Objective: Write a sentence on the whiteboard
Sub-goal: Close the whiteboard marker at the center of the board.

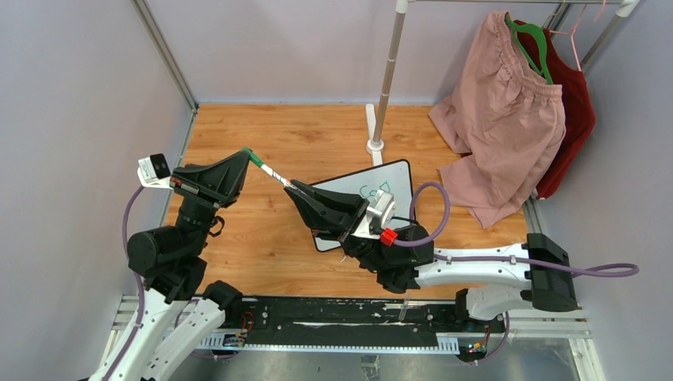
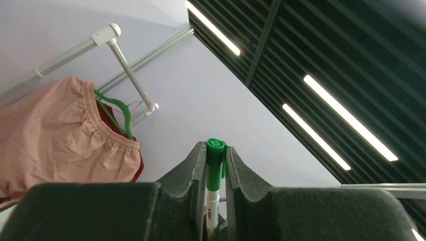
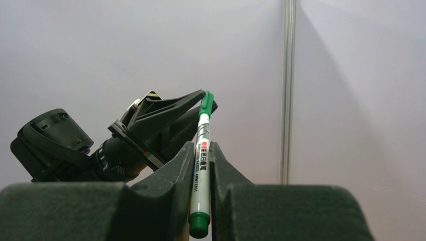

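A white marker with a green cap (image 1: pixel 270 171) hangs in the air between both grippers, above the wooden table. My left gripper (image 1: pixel 244 159) is shut on the green cap (image 2: pixel 216 156), which pokes out just past its fingertips. My right gripper (image 1: pixel 293 186) is shut on the marker's white barrel (image 3: pixel 202 155), with the green end plug (image 3: pixel 199 225) showing below the jaws. The whiteboard (image 1: pixel 397 178) lies flat behind the right gripper, partly hidden by that arm. A few green marks of the sentence (image 1: pixel 373 190) show on it, too small to read.
A clothes rack pole (image 1: pixel 386 79) stands on its white foot (image 1: pixel 374 145) just behind the whiteboard. Pink shorts (image 1: pixel 500 111) on a green hanger (image 1: pixel 532 44) and a red garment (image 1: pixel 575 119) hang at the back right. Grey walls close in the left and back.
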Controlling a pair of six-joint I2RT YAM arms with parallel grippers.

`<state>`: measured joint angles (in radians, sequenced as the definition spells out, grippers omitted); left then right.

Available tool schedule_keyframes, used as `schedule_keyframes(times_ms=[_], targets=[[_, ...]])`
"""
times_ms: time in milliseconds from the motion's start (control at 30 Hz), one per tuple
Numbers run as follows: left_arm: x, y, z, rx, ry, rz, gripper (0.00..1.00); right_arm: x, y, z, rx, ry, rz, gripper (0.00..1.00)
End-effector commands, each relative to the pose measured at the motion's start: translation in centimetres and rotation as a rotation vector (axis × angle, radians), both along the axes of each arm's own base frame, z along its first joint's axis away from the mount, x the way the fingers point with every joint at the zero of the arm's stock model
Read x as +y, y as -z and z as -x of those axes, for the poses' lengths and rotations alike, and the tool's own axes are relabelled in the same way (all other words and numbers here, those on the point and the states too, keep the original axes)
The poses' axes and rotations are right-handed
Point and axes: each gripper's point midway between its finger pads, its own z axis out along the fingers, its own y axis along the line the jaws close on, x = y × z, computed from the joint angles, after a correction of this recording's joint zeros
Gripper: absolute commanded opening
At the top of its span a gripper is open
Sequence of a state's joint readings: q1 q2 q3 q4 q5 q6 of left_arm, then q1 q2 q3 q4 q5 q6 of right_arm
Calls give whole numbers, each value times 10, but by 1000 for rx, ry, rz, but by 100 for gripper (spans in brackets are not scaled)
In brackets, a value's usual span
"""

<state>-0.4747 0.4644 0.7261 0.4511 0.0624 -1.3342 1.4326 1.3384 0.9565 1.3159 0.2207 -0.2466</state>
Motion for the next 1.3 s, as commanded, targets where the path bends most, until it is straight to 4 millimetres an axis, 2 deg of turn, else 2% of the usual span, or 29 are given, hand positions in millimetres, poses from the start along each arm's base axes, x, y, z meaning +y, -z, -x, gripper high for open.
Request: schedule_keyframes(times_ms=[0,333,700,800,867,1267], targets=[[-2,-8,7,-37,15,-4,0,-7,-16,-4,-26,61,-44,0],[-4,-7,4,-27,23,-9,0,1,-16,-10,-78,139,-34,0],[-4,-5,3,-22,21,-7,0,6,-15,-10,-80,134,-38,0],[-2,-6,3,-22,11,-1,13,3,-14,-9,-78,129,-38,0],[-2,-7,4,-27,11,-1,18,2,-15,-9,-77,127,-39,0],[-3,-11,5,-38,10,-8,31,-1,-15,-8,-75,125,-47,0]])
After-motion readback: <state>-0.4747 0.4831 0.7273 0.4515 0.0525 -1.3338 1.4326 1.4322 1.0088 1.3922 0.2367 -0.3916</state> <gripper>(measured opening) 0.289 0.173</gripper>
